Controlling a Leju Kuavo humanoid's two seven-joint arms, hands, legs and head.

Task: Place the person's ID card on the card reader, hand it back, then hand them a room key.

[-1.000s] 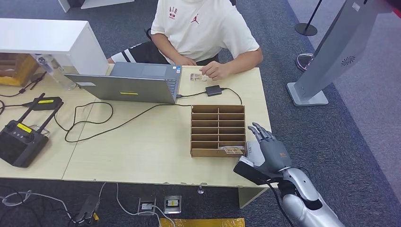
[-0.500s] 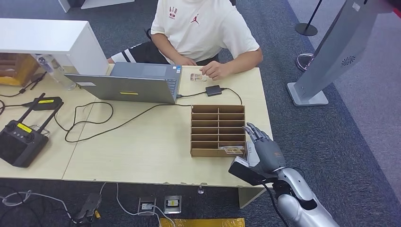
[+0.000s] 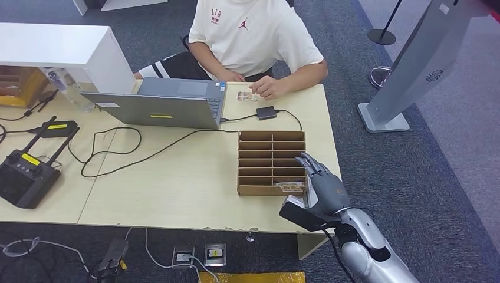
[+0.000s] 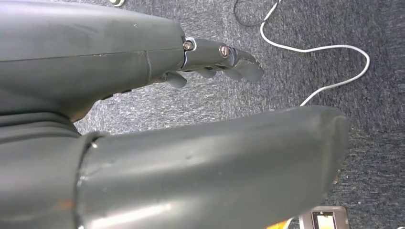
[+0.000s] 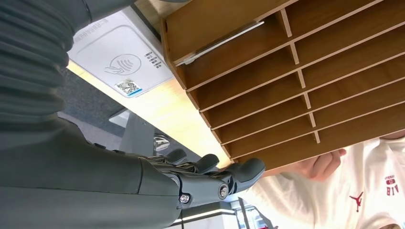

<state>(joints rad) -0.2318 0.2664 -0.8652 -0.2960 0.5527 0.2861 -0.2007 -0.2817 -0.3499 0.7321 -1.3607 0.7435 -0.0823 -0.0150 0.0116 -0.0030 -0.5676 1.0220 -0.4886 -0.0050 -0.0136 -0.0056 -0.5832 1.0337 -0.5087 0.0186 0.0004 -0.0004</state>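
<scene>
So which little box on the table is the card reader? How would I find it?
Start at the pale wooden table, then find the open grey laptop in front of the person. A black cable runs from the laptop's side to a small, flat, dark square near the person's hand: that is not the card reader. The card reader lies just right of the brown slotted wooden rack, and it is white.

The right hand (image 3: 323, 188) is showing dark grey fingers on a silver forearm trailing a black cable; the person (image 3: 253, 29) is wearing a cream T-shirt, seemingly red-printed
</scene>
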